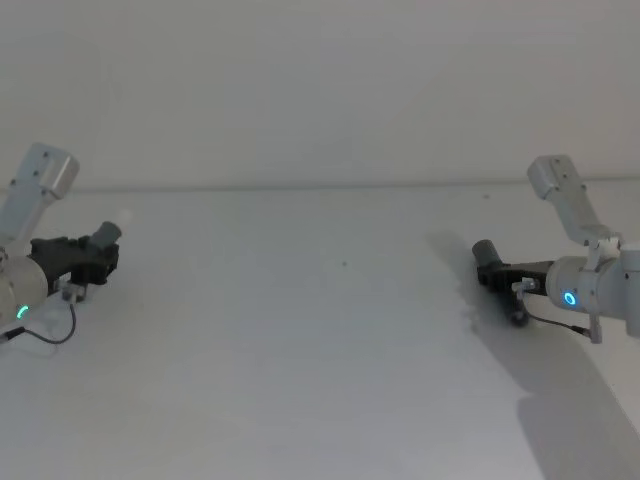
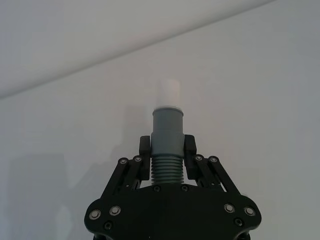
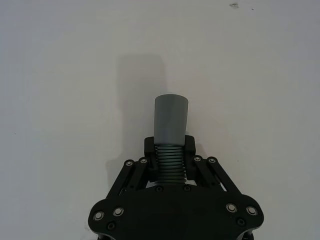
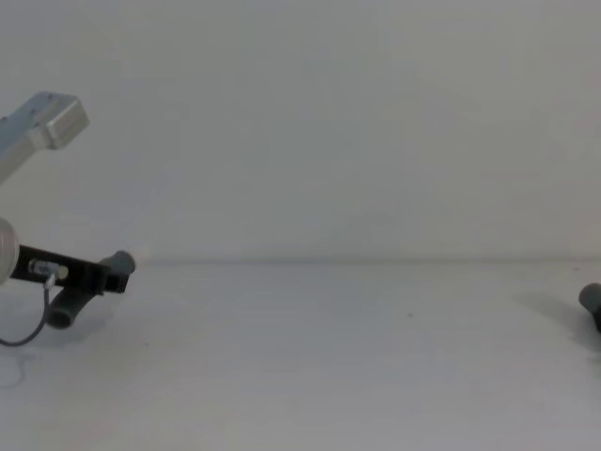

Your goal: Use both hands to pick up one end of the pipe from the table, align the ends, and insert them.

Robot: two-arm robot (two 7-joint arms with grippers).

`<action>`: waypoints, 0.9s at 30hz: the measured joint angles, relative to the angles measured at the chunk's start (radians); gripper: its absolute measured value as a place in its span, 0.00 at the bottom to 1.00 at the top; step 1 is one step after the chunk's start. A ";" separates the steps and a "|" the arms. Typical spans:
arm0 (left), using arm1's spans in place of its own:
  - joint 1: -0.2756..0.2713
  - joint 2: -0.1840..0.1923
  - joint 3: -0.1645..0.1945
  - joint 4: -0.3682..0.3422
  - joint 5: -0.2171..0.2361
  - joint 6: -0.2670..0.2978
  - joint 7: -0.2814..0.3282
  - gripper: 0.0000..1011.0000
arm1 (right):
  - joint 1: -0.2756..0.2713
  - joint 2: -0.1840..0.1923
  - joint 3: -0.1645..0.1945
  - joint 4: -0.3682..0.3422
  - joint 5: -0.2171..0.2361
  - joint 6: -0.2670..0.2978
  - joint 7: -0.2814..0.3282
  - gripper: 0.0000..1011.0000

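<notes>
Left pincer (image 2: 167,147) sits at the left edge of the head view, clamped on the ribs of one pipe piece (image 2: 167,127), with the whitish tip (image 2: 168,92) poking out in front. Right pincer (image 3: 169,147) is over at the right edge, gripping the other piece (image 3: 170,164) by its ribs too, with the grey cuff (image 3: 171,117) sticking out. The two are well apart across the worktop (image 1: 300,360).
</notes>
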 joint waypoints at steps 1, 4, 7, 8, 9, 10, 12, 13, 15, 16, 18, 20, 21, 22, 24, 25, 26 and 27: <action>-0.002 0.002 0.001 0.000 0.000 -0.007 -0.009 0.35 | 0.000 0.000 0.000 0.000 0.000 0.000 0.000 0.28; -0.010 0.009 0.005 0.005 -0.001 -0.028 -0.039 0.35 | 0.000 0.000 0.000 0.000 0.000 0.000 0.000 0.28; -0.022 0.017 0.012 0.013 -0.003 -0.048 -0.075 0.35 | 0.000 -0.001 -0.001 0.001 0.000 0.000 0.000 0.28; -0.029 0.021 0.016 0.019 -0.006 -0.057 -0.094 0.35 | 0.000 -0.001 -0.001 0.001 0.000 0.000 0.000 0.28; -0.034 0.024 0.020 0.023 -0.007 -0.063 -0.106 0.35 | 0.000 -0.001 -0.001 0.001 0.000 0.000 0.001 0.28; -0.039 0.027 0.023 0.027 -0.008 -0.067 -0.116 0.35 | 0.000 -0.001 -0.002 0.002 -0.001 0.000 0.001 0.28; -0.052 0.034 0.032 0.037 -0.010 -0.078 -0.146 0.35 | 0.002 0.000 -0.005 0.003 -0.003 0.000 0.002 0.28; -0.056 0.036 0.035 0.040 -0.011 -0.082 -0.159 0.35 | 0.005 0.001 -0.009 0.005 -0.006 0.000 0.007 0.28; -0.071 0.044 0.047 0.052 -0.013 -0.092 -0.192 0.35 | 0.010 0.005 -0.019 0.007 -0.013 -0.006 0.015 0.28; -0.076 0.046 0.052 0.056 -0.014 -0.096 -0.202 0.35 | 0.013 0.007 -0.024 0.008 -0.015 -0.008 0.018 0.28; -0.085 0.051 0.059 0.062 -0.015 -0.103 -0.227 0.35 | 0.016 0.010 -0.033 0.009 -0.021 -0.014 0.025 0.28; -0.101 0.059 0.073 0.073 -0.015 -0.113 -0.260 0.35 | 0.022 0.015 -0.048 0.008 -0.032 -0.027 0.040 0.28; -0.110 0.064 0.082 0.080 -0.015 -0.119 -0.281 0.35 | 0.026 0.020 -0.062 0.005 -0.040 -0.037 0.051 0.28; -0.110 0.064 0.082 0.080 -0.015 -0.119 -0.281 0.35 | 0.028 0.023 -0.067 0.004 -0.044 -0.042 0.055 0.28; -0.128 0.075 0.101 0.090 -0.013 -0.133 -0.321 0.35 | 0.034 0.032 -0.083 -0.004 -0.057 -0.059 0.070 0.28; -0.133 0.078 0.106 0.093 -0.012 -0.136 -0.330 0.35 | 0.037 0.037 -0.090 -0.010 -0.062 -0.065 0.074 0.28; -0.137 0.081 0.111 0.094 -0.010 -0.141 -0.339 0.35 | 0.039 0.041 -0.095 -0.013 -0.067 -0.070 0.079 0.28; -0.141 0.083 0.115 0.096 -0.008 -0.144 -0.349 0.35 | 0.043 0.049 -0.105 -0.022 -0.077 -0.083 0.088 0.28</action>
